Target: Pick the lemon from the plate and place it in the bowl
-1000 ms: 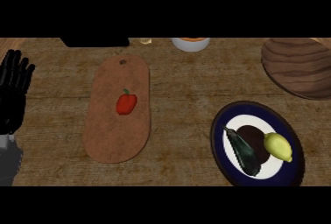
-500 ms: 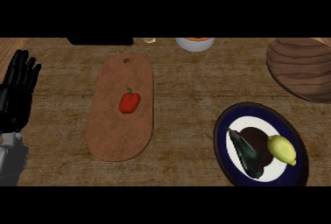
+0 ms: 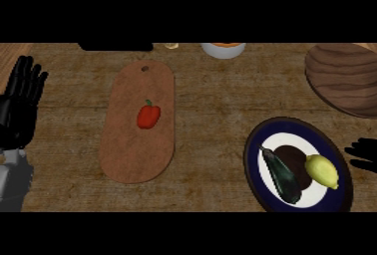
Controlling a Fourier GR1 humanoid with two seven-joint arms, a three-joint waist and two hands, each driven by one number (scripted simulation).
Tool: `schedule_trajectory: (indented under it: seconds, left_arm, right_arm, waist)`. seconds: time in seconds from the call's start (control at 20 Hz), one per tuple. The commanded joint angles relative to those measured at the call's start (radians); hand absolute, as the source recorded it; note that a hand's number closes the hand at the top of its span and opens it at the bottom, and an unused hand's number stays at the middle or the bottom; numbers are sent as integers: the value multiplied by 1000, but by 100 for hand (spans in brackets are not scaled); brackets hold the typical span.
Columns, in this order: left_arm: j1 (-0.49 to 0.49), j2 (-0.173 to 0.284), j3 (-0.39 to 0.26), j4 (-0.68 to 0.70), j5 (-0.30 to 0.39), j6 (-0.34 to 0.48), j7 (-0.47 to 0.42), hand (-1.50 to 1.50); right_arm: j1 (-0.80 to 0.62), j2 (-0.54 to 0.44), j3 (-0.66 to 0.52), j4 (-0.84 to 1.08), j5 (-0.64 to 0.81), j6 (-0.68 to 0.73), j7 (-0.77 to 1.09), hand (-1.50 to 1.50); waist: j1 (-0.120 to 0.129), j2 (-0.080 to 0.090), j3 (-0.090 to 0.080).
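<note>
Lemon (image 3: 321,171) sits on the right side of the blue-rimmed plate (image 3: 261,144), touching a dark round thing. It's probably light, hard and rollable, so wrap around its middle. Right hand (image 3: 364,155) only pokes in; can't tell its fingers. Left hand (image 3: 21,102) rests open.

Right hand (image 3: 364,155) is barely in view, just some fingertips poking in from the right edge near the plate (image 3: 257,149), so can't tell how the rest of it sits. Bowl (image 3: 346,79) runs off the right side too. Up top, a cup (image 3: 223,49) is chopped by the edge (only its lower part shows), same for a black thing (image 3: 115,46) and a tiny pale bit (image 3: 171,46) I can't make out. The plate's bottom rim gets clipped. Left forearm (image 3: 13,180) goes off the lower left corner.
</note>
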Motion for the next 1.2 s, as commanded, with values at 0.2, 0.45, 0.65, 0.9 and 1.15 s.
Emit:
schedule_trajectory:
  seconds: [0.2,0.45,0.65,0.9,1.15]
  left_arm:
    - [31,-43,-16,-69,-46,36,30,0]
    - [-23,-2,18,-80,-7,1,105,0]
    - [17,11,41,-96,5,-35,100,0]
    - [43,-62,10,-4,-68,-6,-32,0]
    - [32,-44,30,-87,-41,-20,56,0]
  right_arm:
    - [-132,129,70,194,150,24,-69,-150]
    - [-283,180,70,301,148,71,-90,-150]
    - [-247,208,92,330,196,9,-163,-150]
    - [-243,284,150,265,234,12,-89,-150]
    - [-289,293,137,401,317,-21,-141,-150]
  waist:
    - [-6,-2,0]
    - [-1,-2,0]
    - [-6,-3,0]
    - [-11,-2,0]
    - [-6,-3,0]
